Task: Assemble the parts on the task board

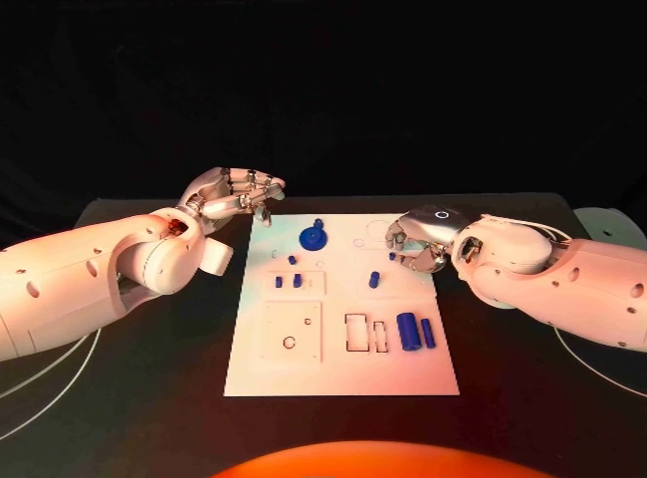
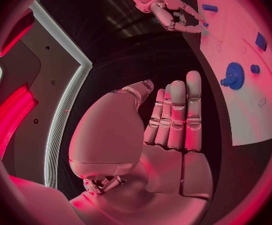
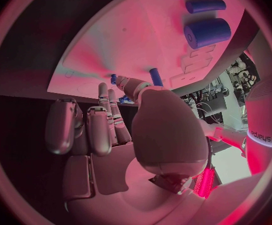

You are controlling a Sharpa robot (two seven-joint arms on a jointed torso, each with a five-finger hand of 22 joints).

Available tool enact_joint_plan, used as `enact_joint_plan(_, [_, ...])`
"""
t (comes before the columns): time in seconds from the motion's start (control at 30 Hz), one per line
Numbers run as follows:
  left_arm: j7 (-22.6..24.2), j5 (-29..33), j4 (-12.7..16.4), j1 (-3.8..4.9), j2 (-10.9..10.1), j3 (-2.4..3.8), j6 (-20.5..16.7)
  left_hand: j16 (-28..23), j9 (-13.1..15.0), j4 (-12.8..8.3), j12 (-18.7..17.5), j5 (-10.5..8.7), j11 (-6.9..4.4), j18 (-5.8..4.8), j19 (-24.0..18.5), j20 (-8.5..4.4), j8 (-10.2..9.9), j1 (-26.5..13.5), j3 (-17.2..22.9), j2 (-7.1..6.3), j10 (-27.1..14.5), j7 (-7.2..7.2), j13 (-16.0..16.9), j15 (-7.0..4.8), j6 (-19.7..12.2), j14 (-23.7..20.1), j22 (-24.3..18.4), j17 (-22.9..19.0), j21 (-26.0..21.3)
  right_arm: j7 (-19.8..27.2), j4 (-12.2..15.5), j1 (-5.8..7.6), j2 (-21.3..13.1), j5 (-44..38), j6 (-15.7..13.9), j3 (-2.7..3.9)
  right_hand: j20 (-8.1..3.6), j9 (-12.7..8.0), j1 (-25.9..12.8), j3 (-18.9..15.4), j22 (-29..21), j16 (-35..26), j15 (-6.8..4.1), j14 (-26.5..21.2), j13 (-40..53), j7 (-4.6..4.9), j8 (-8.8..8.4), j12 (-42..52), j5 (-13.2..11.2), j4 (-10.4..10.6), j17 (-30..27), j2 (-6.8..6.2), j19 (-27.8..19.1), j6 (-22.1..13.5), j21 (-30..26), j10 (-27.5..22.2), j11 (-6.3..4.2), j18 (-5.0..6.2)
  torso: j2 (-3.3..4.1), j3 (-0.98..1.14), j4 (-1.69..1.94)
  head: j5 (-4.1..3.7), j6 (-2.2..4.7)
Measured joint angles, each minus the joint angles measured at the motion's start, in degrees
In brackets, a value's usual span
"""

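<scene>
On the black counter (image 1: 151,398) lies the white task board (image 1: 342,373), and every place below is given from it. Near its far edge, left of centre, sits a blue gear (image 1: 314,237) with a small blue peg (image 2: 255,69) close by. Toward its near right part lie 2 blue cylinders side by side — a thick one (image 1: 407,331) and a thinner one (image 1: 427,334) — just right of 2 outlined rectangular slots (image 1: 366,334). Left of these, at mid-board, stand 2 small blue pins (image 1: 288,282), and another small blue piece (image 1: 375,279) stands near the board's middle.

The left hand (image 1: 238,194) hangs just off the board's far left corner, above the counter; its fingers (image 2: 176,115) lie straight and close together, holding nothing. The right hand (image 1: 417,244) is over the board's far right part, knuckles up and fingers (image 3: 105,115) bent down toward the white surface — I cannot tell whether they pinch anything, since the fingertips are hidden from above and unclear from the wrist.
</scene>
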Motion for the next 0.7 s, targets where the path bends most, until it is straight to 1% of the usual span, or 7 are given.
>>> enact_joint_plan(0.1, [0.4,0.6,0.2,0.00,0.0,0.00,0.1,-0.1,0.0,0.0,0.0,0.00,0.00,0.00,0.0,0.00,0.0,0.0,0.0,0.00,0.0,0.00,0.1,0.00,0.0,0.0,-0.1,0.0,0.0,-0.3,-0.5,-0.32,0.7,-0.7,0.1,0.00,0.04,0.0,0.0,0.2,0.0,0.0,0.00,0.0,-0.2,0.00,0.00,-0.2,0.0,-0.2,0.1,0.00,0.0,0.0,0.0,0.0,0.00,0.00,0.00,-0.07,0.01,-0.06,-0.13])
enact_joint_plan(0.23, [0.7,1.0,0.3,-0.01,0.0,0.00,0.1,-0.2,0.0,0.0,0.0,0.00,0.13,0.00,0.0,0.00,0.0,0.0,0.0,0.00,-0.1,0.00,0.1,0.00,0.0,0.0,-0.2,-0.1,-0.3,-0.6,-1.2,-0.79,1.4,-1.3,0.2,0.00,0.21,-0.1,0.0,0.5,0.1,0.2,0.00,0.0,-0.5,-0.01,0.00,-0.2,0.0,-0.5,0.2,0.00,0.2,0.7,0.0,0.6,0.37,-0.01,0.01,-0.11,0.08,-0.02,-0.29])
enact_joint_plan(0.27, [0.7,1.1,0.3,-0.01,0.0,0.00,0.0,-0.2,0.0,0.0,0.0,0.00,0.23,0.00,0.0,0.00,0.0,0.0,0.0,0.00,-0.2,0.00,0.1,0.00,0.0,0.0,-0.3,-0.1,-0.3,-0.6,-1.4,-0.89,1.6,-1.4,0.3,0.00,0.21,-0.1,0.0,0.5,0.2,0.2,0.00,0.0,-0.6,0.01,0.00,-0.2,0.0,-0.5,0.2,0.00,0.2,1.0,0.0,0.8,0.18,-0.01,0.01,-0.12,0.08,0.02,-0.31])
enact_joint_plan(0.4, [0.8,1.4,0.4,-0.02,0.0,0.00,0.0,-0.4,0.0,0.0,0.0,0.00,0.22,0.00,0.0,0.00,0.0,0.0,0.0,0.00,-0.2,0.00,0.1,0.00,0.0,0.0,-0.3,-0.1,-0.3,-0.6,-2.0,-1.00,2.1,-1.7,0.3,0.08,0.21,-0.1,0.0,0.9,0.5,0.4,0.00,0.0,-0.8,-0.11,0.00,-0.2,-0.3,-0.9,0.5,0.02,0.2,1.4,0.3,1.4,0.07,-0.01,0.01,-0.11,0.04,0.23,-0.48])
enact_joint_plan(0.43, [0.8,1.4,0.4,-0.02,0.0,0.00,0.0,-0.4,0.0,0.0,0.0,0.00,0.22,0.00,0.0,0.00,0.0,0.0,0.0,0.00,-0.2,0.00,0.0,0.02,0.0,0.0,-0.3,-0.1,-0.3,-0.6,-2.1,-1.02,2.2,-1.8,0.2,0.09,0.21,-0.1,0.3,1.0,0.5,0.4,0.00,0.0,-0.8,-0.13,0.00,-0.2,-0.3,-1.0,0.5,0.34,0.2,1.8,0.3,1.7,0.16,-0.01,0.01,-0.11,0.01,0.24,-0.49])
enact_joint_plan(0.63, [0.9,1.6,0.4,-0.02,0.0,0.00,0.0,-0.4,0.0,0.0,0.0,0.00,0.43,0.00,0.0,0.00,0.0,0.0,0.0,0.00,-0.4,0.21,0.0,0.20,-0.2,-0.2,-0.5,-0.2,-0.5,-0.6,-2.8,-1.10,3.0,-2.0,0.1,0.21,0.21,-0.1,0.6,1.6,0.8,0.4,0.00,0.0,-1.1,-0.38,0.00,0.0,-0.9,-1.6,0.5,0.62,0.2,2.5,0.4,2.6,-0.10,-0.01,0.01,-0.04,-0.03,0.35,-0.61])
enact_joint_plan(0.7, [0.9,1.6,0.4,-0.02,0.0,0.00,-0.1,-0.4,0.0,0.0,0.0,0.00,0.43,0.00,0.0,0.00,0.0,0.0,0.0,0.00,-0.4,0.21,0.1,0.20,-0.2,-0.2,-0.5,-0.2,-0.5,-0.7,-2.8,-1.16,3.0,-2.1,0.1,0.25,0.21,0.0,0.8,2.0,0.9,0.6,0.00,0.0,-1.4,-0.56,0.14,0.1,-1.1,-2.0,0.7,0.84,0.2,3.5,0.5,3.5,-0.28,-0.01,0.01,-0.04,-0.04,0.39,-0.66])
